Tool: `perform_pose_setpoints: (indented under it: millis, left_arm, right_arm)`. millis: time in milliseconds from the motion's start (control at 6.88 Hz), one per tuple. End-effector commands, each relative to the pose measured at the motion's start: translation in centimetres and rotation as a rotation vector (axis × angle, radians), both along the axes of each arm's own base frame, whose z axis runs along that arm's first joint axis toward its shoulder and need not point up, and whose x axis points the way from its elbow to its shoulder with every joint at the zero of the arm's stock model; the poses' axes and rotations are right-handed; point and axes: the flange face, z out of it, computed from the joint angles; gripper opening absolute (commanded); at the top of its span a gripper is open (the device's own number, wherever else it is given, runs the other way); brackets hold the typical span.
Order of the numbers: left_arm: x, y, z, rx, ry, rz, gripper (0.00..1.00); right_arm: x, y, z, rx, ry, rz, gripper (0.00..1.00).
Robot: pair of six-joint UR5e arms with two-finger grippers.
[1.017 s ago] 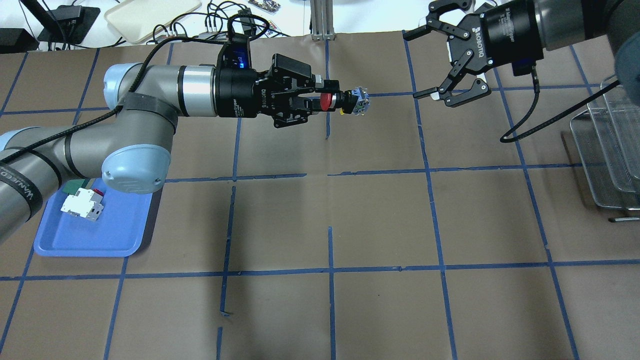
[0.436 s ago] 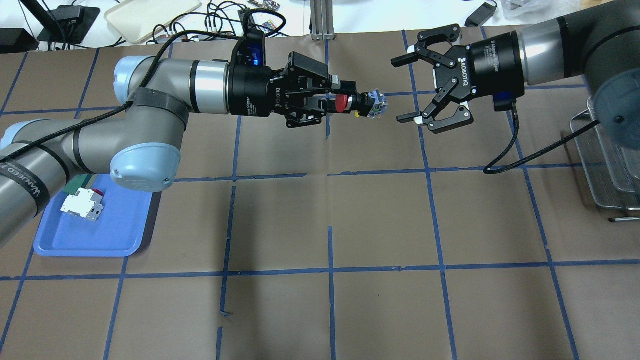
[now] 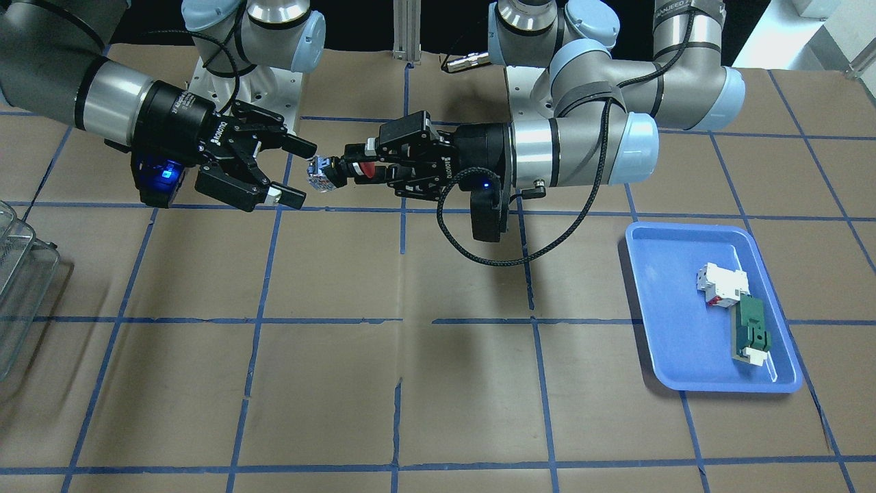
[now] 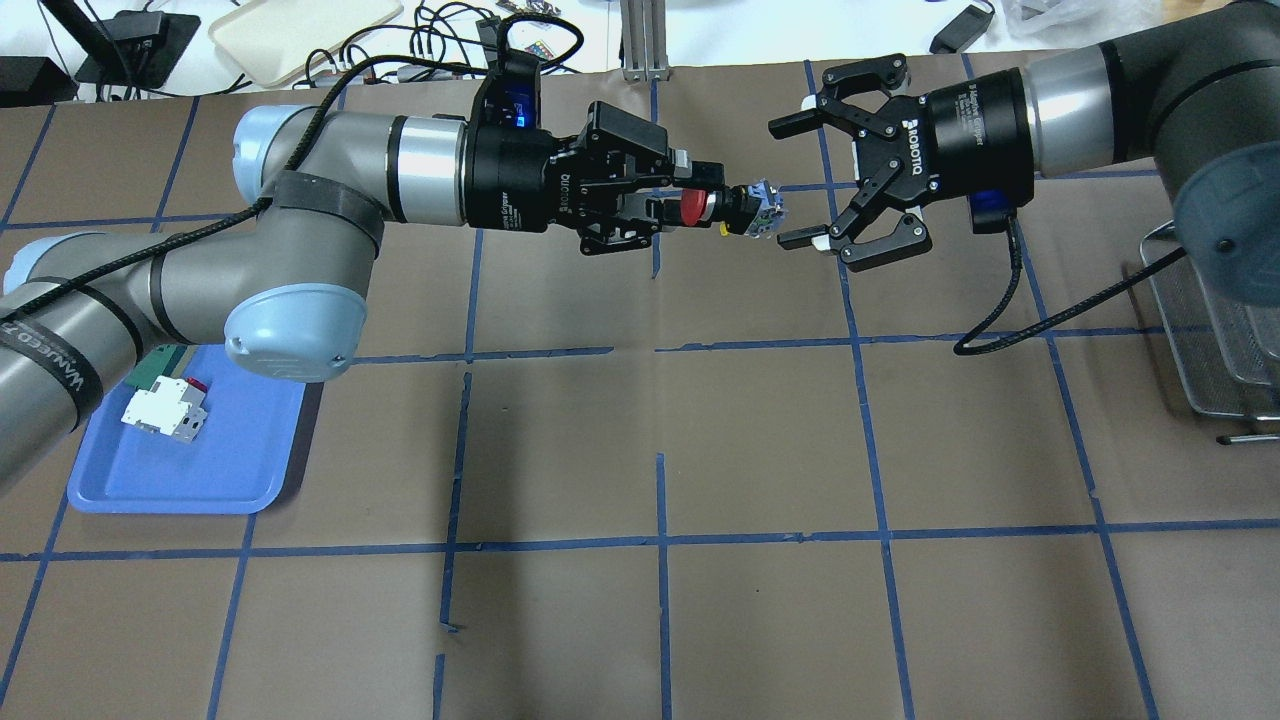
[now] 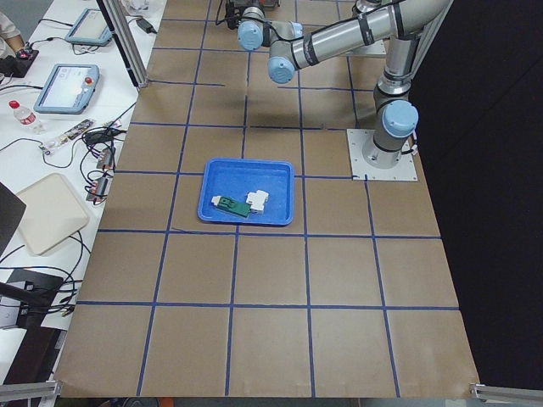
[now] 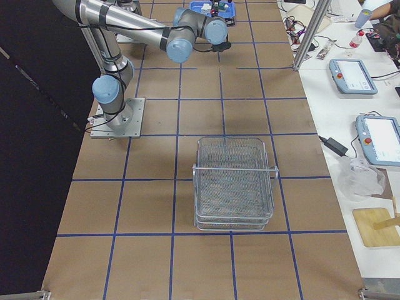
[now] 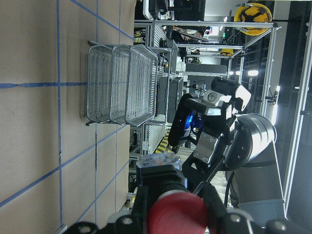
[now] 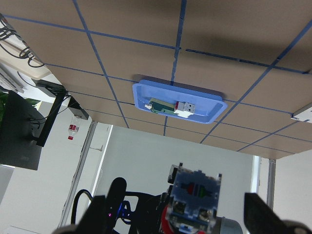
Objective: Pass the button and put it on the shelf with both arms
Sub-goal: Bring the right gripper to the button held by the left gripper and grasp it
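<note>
The button (image 4: pixel 735 213) has a red cap, a black body and a bluish base, and is held level in mid-air over the far middle of the table. My left gripper (image 4: pixel 676 206) is shut on its red cap end. My right gripper (image 4: pixel 790 183) is open and faces it, fingertips level with the button's base, not touching. In the front view the button (image 3: pixel 321 172) sits at the mouth of the right gripper (image 3: pixel 300 172). The right wrist view shows the button's base (image 8: pixel 195 195) between the spread fingers (image 8: pixel 263 214). The wire-mesh shelf (image 4: pixel 1215 300) stands at the right edge.
A blue tray (image 4: pixel 200 470) at the near left holds a white-and-red block (image 4: pixel 163 410) and a green-and-white part (image 4: pixel 155 368). Cables and a cream tray (image 4: pixel 300 30) lie beyond the far edge. The shelf also shows in the right view (image 6: pixel 234 181).
The right gripper has swung down and left toward the button, staying open. The left gripper has moved right with the button. The gap between them has closed to almost nothing.
</note>
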Motion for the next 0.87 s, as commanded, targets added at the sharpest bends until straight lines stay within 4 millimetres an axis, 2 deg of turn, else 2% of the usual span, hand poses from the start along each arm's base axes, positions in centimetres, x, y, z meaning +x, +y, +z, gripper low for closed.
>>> perform_pose_setpoints:
  millis: [0,145,291,436,726]
  left_arm:
    - [0.0,-0.3,0.1,0.0,-0.002,0.002,0.0]
    - [0.0,-0.7,0.6,-0.006,-0.002,0.003,0.0]
    - [0.0,-1.1,1.3,0.003,-0.02,0.009,0.0]
    - [-0.2,-1.2,1.1,0.006,-0.033,0.006,0.0]
    - [-0.4,-1.3,0.7,0.012,-0.033,0.003,0.0]
  right_arm:
    - [0.1,0.3,-0.9,0.048,-0.008,-0.013,1.0]
    - [0.3,0.3,-0.9,0.054,-0.008,-0.011,1.0]
    - [1.3,0.7,-1.1,0.081,-0.01,-0.001,1.0]
    - [2.5,1.0,-0.9,0.094,-0.008,0.013,1.0]
    - [2.6,1.1,-0.6,0.105,-0.008,0.007,1.0]
